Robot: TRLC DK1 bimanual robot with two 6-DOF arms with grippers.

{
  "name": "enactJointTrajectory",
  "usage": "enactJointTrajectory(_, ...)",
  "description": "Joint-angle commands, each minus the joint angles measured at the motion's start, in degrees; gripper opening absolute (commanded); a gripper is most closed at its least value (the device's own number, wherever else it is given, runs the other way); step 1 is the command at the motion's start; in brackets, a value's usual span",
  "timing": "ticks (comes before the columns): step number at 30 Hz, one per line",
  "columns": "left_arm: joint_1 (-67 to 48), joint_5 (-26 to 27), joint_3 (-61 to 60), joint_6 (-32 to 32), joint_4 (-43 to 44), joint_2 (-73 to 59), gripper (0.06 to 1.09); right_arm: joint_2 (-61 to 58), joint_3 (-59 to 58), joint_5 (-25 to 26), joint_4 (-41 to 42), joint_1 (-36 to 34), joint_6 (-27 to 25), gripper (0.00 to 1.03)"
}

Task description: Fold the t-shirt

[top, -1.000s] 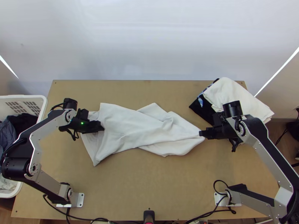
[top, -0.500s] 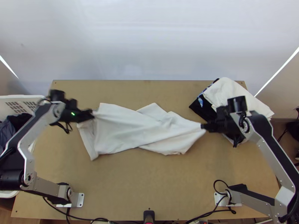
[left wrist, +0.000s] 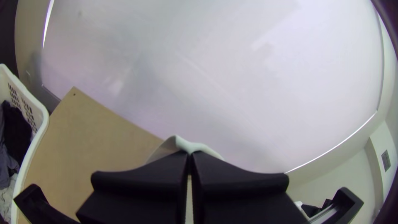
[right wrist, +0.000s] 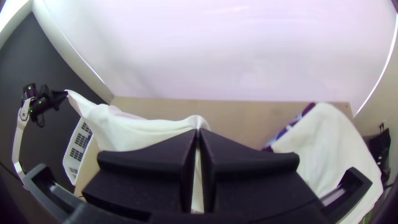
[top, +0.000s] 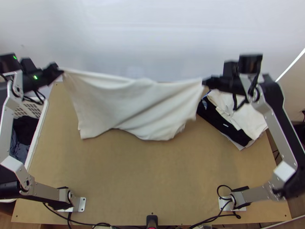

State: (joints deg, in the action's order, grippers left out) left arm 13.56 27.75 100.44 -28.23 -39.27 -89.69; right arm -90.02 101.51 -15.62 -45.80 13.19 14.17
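Note:
The white t-shirt (top: 133, 103) hangs stretched between both grippers, raised off the table, its lower part drooping in loose folds. My left gripper (top: 61, 71) is shut on its upper left corner; in the left wrist view the left gripper (left wrist: 189, 154) has its fingers together with white cloth (left wrist: 192, 146) just beyond them. At the other upper corner, my right gripper (top: 204, 81) is shut on the cloth. In the right wrist view, the right gripper (right wrist: 198, 132) pinches the shirt (right wrist: 120, 128), which runs across to the left arm's gripper.
A stack of folded clothes (top: 244, 114), white and black, lies at the table's back right. The white laundry basket (top: 38, 129) with dark clothes stands beside the table's left edge. A white wall surface (top: 152, 38) rises behind the table (top: 152, 171).
Both grippers have moved up the picture and farther from the table, the left one also outward. The shirt, earlier lying on the table, has been lifted and pulled wide between them.

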Motion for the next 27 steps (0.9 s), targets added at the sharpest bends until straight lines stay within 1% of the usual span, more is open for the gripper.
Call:
enactJointTrajectory(1,-2.0,-3.8,18.3,-5.6,-0.1,-5.1,0.09,-12.6,25.0,0.1,0.6,0.7,-1.2,0.03)
enactJointTrajectory(4,-3.0,-6.5,26.9,-7.5,-0.2,-9.1,0.09,-16.5,32.2,0.5,1.1,0.5,-1.4,0.03)
enactJointTrajectory(6,-3.4,-8.1,30.8,-9.2,0.8,-10.6,0.09,-16.6,32.6,1.3,3.0,0.5,-1.5,0.03)
enactJointTrajectory(8,-4.1,-9.8,31.1,-10.5,3.5,-9.9,0.09,-15.3,32.1,1.3,3.9,0.5,-1.3,0.03)
enactJointTrajectory(13,-2.5,-11.7,28.1,-13.4,6.9,-3.6,0.09,-2.5,25.2,1.4,9.8,-0.1,0.5,0.03)
enactJointTrajectory(16,1.4,-11.6,25.3,-14.6,8.0,1.1,0.09,5.2,23.3,1.4,10.9,-1.7,0.5,0.03)
enactJointTrajectory(19,4.2,-11.5,23.3,-14.5,8.2,6.0,0.09,12.1,22.2,1.5,10.9,-3.5,0.3,0.03)
enactJointTrajectory(22,5.6,-11.0,20.5,-14.4,8.6,11.6,0.09,19.6,19.7,1.5,8.7,-3.9,-0.4,0.03)
enactJointTrajectory(24,6.1,-11.0,17.2,-13.9,9.7,16.0,0.09,24.6,17.4,1.6,7.4,-4.1,-2.3,0.03)
enactJointTrajectory(27,6.8,-11.0,12.5,-13.7,11.8,21.6,0.09,31.2,14.1,2.9,6.8,-4.5,-3.5,0.03)
